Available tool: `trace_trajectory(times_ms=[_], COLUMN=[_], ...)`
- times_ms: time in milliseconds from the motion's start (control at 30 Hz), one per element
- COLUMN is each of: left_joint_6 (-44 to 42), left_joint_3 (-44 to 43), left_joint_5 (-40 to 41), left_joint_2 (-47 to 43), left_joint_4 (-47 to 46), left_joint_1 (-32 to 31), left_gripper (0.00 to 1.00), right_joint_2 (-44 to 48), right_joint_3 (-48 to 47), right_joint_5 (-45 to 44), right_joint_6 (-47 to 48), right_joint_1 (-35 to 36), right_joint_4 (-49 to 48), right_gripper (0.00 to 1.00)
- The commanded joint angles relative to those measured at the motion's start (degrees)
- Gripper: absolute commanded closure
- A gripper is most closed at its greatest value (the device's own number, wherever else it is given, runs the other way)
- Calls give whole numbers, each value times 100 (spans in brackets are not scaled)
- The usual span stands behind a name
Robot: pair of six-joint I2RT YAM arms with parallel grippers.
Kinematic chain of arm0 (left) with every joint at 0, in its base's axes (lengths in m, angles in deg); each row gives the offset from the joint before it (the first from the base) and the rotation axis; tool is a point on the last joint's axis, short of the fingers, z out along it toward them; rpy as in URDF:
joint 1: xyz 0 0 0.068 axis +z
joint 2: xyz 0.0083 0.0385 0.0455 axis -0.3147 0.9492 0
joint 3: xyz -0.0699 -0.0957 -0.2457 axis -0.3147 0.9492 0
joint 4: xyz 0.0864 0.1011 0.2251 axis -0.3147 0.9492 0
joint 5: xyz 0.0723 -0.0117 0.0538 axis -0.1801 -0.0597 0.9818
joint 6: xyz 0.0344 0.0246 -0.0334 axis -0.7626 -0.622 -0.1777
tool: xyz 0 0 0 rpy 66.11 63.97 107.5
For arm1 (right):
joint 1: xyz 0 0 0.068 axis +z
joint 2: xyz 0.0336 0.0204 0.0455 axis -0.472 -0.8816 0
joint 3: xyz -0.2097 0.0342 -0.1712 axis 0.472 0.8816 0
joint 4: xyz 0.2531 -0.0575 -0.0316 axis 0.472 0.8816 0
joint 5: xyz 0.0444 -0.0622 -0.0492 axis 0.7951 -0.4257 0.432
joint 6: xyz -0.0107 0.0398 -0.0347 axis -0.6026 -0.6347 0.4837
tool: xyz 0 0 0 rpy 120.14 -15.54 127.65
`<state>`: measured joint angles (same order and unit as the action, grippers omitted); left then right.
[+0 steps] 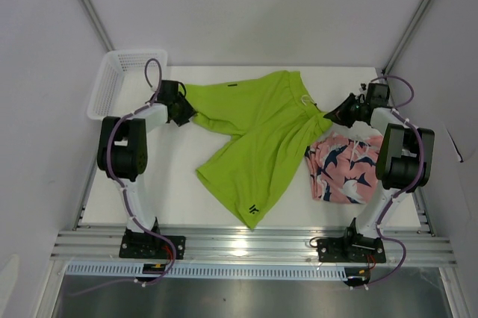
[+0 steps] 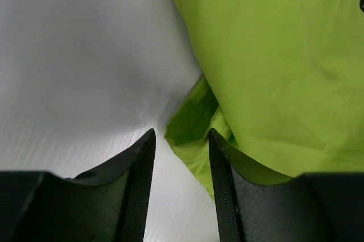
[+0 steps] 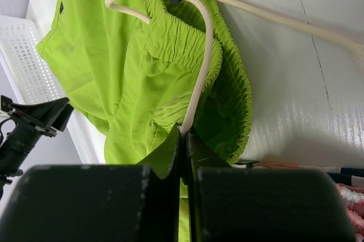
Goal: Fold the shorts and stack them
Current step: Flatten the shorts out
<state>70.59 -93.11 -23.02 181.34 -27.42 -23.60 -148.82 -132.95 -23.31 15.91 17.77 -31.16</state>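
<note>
2 pairs of shorts lie on the white table [image 1: 168, 191]. Your lime-green shorts [image 1: 254, 135] are spread across the middle. The waistband is at the far right, 1 leg reaches out to the left, and the other runs down toward the near edge, where a small dark logo shows by the hem. The coral-pink shorts [image 1: 345, 169], printed with navy and white birds, sit bunched at the right, just beside the green pair and close against the right arm.

Your right gripper [image 1: 331, 115] is at the green waistband with its fingers pressed together and no gap between them. In its wrist view the white drawstring [image 3: 202, 54] runs straight down into the pinch with green cloth on either side of the tips, so it has hold of the green pair there. The rest of the cord loops loose over the gathered waistband and trails off across the table.

Your left gripper [image 1: 184, 113] sits low at the hem of the left leg. Its 2 fingers [image 2: 142, 162] stand partly apart. The folded hem edge lies at the mouth of the gap and over the right-hand finger, bare table shows between them, and nothing is clamped.

1 white mesh basket [image 1: 119, 83] stands in the far-left corner, just behind the left gripper and apart from both pairs.
</note>
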Motion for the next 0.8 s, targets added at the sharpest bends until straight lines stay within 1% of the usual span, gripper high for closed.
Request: trace_trajectory(times_ms=[0,100,200,233,300,333,367,533,567,767], left_joint_6=[68,68,24,6,6,15,24,24,24,111], left_joint_3=[-260,-339,-506,-541,-533,-498,-480,-129,37,618], left_joint_5=[224,84,127,127,101,40,48,224,441,1014], left_joint_2=[130,289,456,482,483,465,448,70,-139,-905], left_joint_4=[-77,-208,-226,-261,-314,-349,-349,-296,-270,266], left_joint_1=[-54,-98,-186,-212,-265,-274,-283,-292,-292,-292], left_gripper=[55,60,67,76,83,94,100,100,100,100], right_joint_2=[293,302,284,293,293,276,284,319,337,354], right_joint_3=[-15,-6,11,12,29,29,47,99,126,249], right_joint_5=[2,10,19,11,19,19,37,11,-16,-191], right_joint_6=[-24,-42,-33,-33,-33,-51,-68,-156,-191,-393], right_joint_1=[-42,-42,-42,-42,-50,-59,-85,-121,-130,-165], right_joint_4=[-245,-245,-245,-245,-254,-263,-280,-324,-376,-474], right_gripper=[100,100,100,100,100,100,100,100,100,100])
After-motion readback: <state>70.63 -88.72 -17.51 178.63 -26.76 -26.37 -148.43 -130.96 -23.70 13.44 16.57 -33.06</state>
